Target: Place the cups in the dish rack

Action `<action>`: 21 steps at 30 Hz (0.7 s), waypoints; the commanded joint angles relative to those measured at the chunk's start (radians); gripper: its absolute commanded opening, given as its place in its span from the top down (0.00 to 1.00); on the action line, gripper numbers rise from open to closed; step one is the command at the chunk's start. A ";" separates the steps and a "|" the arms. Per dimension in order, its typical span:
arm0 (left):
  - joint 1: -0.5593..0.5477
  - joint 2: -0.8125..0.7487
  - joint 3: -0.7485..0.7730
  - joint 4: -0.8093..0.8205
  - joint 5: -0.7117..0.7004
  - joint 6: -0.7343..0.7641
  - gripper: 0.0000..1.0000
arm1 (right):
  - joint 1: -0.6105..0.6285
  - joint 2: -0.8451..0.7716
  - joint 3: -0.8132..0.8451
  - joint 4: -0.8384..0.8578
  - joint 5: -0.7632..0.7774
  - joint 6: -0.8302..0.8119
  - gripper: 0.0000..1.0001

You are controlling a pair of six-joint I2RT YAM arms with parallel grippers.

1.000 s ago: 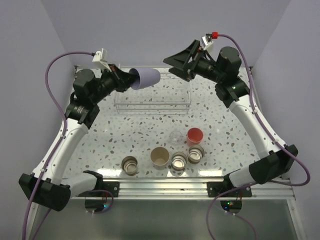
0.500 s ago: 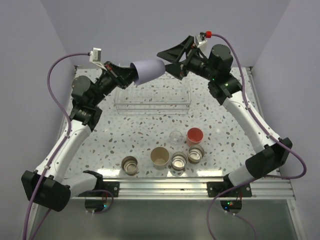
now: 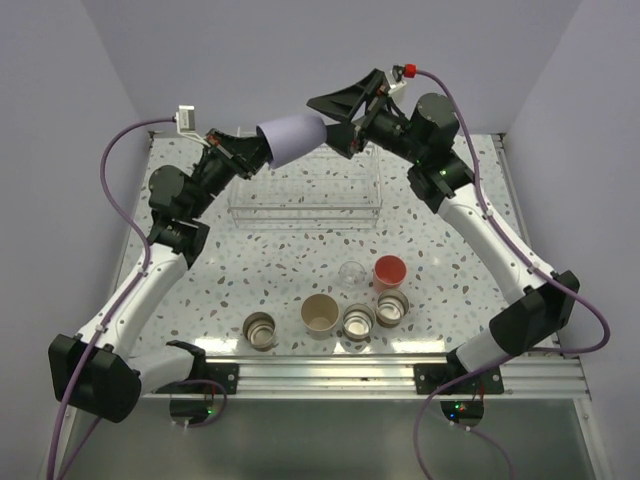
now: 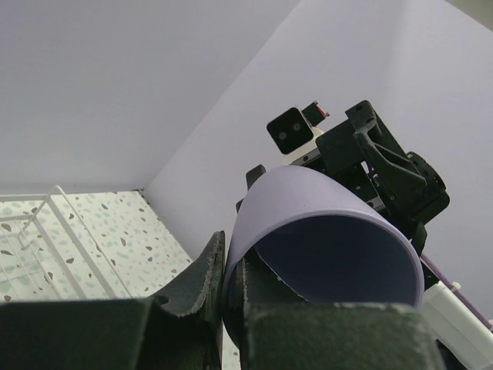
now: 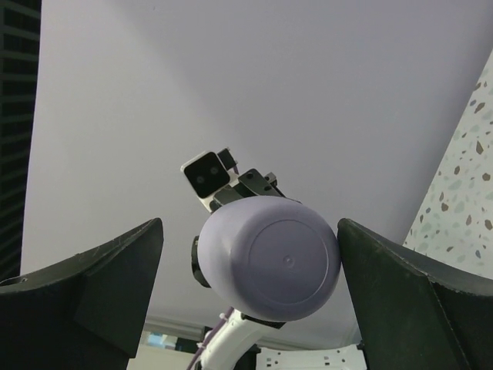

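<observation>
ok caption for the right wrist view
Lavender cup, base toward camera, held by left gripper, framed by the open right gripper

A speckled terrazzo tabletop (image 3: 290, 258) sits between pale lavender walls (image 3: 200, 50), an aluminium rail (image 3: 330, 372) along its near edge.

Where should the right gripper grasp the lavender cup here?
Probably across the wall near its closed base, approaching base-on: the lavender cup lies sideways, base toward the open right gripper, and the left gripper pinches the rim.
</observation>
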State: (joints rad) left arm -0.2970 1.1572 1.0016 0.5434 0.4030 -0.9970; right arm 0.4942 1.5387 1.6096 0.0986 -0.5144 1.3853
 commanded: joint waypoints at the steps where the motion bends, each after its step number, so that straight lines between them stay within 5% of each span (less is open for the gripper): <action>1: -0.005 -0.008 -0.012 0.090 -0.073 -0.011 1.00 | 0.014 0.011 0.012 0.092 -0.009 0.049 0.02; 9: -0.065 0.013 -0.018 0.047 -0.156 0.040 1.00 | 0.060 0.049 0.047 0.093 -0.019 0.047 0.12; 13: -0.083 0.025 -0.018 0.032 -0.181 0.049 1.00 | 0.063 0.054 0.049 0.086 -0.012 0.038 0.39; 14: -0.083 0.025 -0.018 0.026 -0.181 0.049 0.99 | 0.061 0.054 0.055 0.073 -0.012 0.032 0.52; 17: -0.083 0.021 -0.009 -0.035 -0.194 0.051 0.76 | 0.063 0.054 0.056 0.049 -0.003 0.008 0.71; 18: -0.083 0.019 -0.003 -0.063 -0.199 0.054 0.62 | 0.061 0.052 0.056 0.041 -0.001 -0.003 0.79; 19: -0.083 0.019 0.012 -0.129 -0.202 0.063 0.34 | 0.060 0.054 0.056 0.033 0.002 -0.009 0.83; 21: -0.082 0.015 0.037 -0.218 -0.211 0.106 0.15 | 0.057 0.057 0.064 0.009 0.004 -0.035 0.90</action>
State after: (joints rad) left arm -0.3744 1.1725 0.9840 0.4671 0.2230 -0.9451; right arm 0.5491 1.5990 1.6176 0.1177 -0.5121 1.3907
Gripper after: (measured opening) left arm 0.784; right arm 0.724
